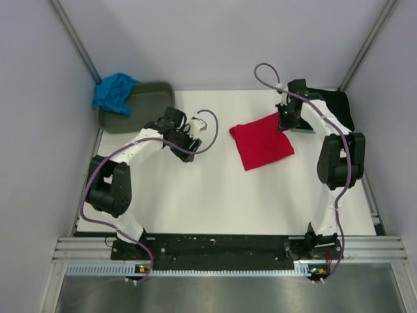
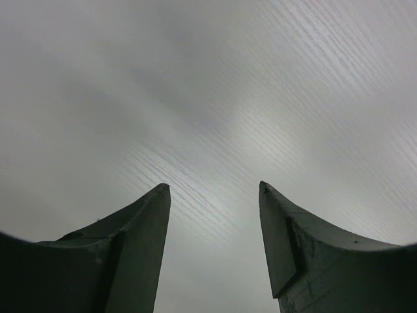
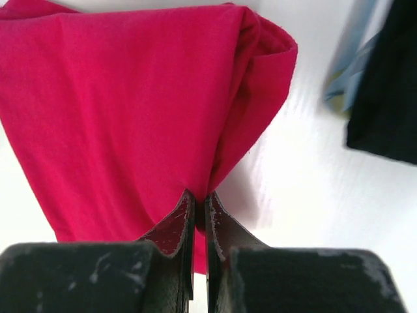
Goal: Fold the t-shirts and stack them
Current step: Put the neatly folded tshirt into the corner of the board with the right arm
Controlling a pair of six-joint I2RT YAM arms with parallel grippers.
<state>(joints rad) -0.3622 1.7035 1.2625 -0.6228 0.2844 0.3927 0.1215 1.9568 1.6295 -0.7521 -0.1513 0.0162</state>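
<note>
The red t-shirt (image 1: pixel 262 141) lies folded on the white table, right of centre. My right gripper (image 1: pixel 285 119) is shut on its far right corner; in the right wrist view the red t-shirt (image 3: pixel 130 111) is pinched between the closed jaws of that gripper (image 3: pixel 201 199). The black t-shirt (image 1: pixel 335 105) lies at the far right behind the right arm and shows in the right wrist view (image 3: pixel 388 85). The turquoise t-shirt (image 1: pixel 115 91) is bunched on the tub at the far left. My left gripper (image 1: pixel 187 151) is open and empty over bare table, as the left wrist view (image 2: pixel 215 189) shows.
A grey-green oval tub (image 1: pixel 140 104) stands at the far left corner of the table (image 1: pixel 215 195). Grey walls close in the left, right and back. Metal rails run along the near edge by the arm bases.
</note>
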